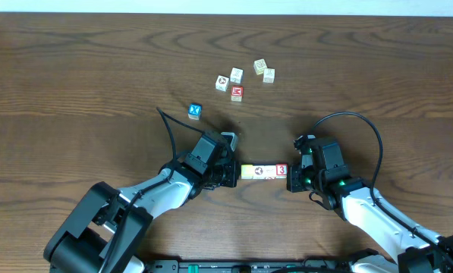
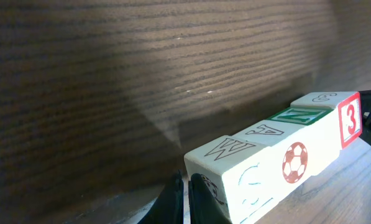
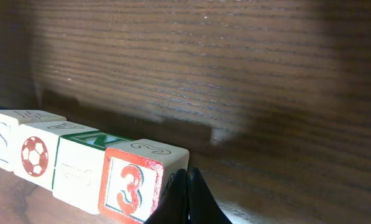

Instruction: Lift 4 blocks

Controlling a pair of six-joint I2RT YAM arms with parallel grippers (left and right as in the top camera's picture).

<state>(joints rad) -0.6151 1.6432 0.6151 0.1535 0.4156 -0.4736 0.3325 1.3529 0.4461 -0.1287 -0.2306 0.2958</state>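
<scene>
Four blocks (image 1: 264, 171) form one straight row between my two grippers. The left wrist view shows the row (image 2: 278, 162) with a "W" face nearest, then an "A", a green "N" and the red "3" at the far end. My left gripper (image 2: 186, 182) is shut, its closed fingertips pressed against the near end block. From the right wrist view the red "3" block (image 3: 130, 183) is nearest, and my right gripper (image 3: 186, 175) is shut with its tips against that block's end face. In the overhead view the left gripper (image 1: 234, 173) and right gripper (image 1: 292, 176) bracket the row. A separate shadow on the table suggests the row is off the surface.
Loose cubes lie farther back on the wooden table (image 1: 74, 83): a blue one (image 1: 195, 111), a red one (image 1: 236, 92) and several white ones (image 1: 236, 74). Black cables arc over both arms (image 1: 370, 129).
</scene>
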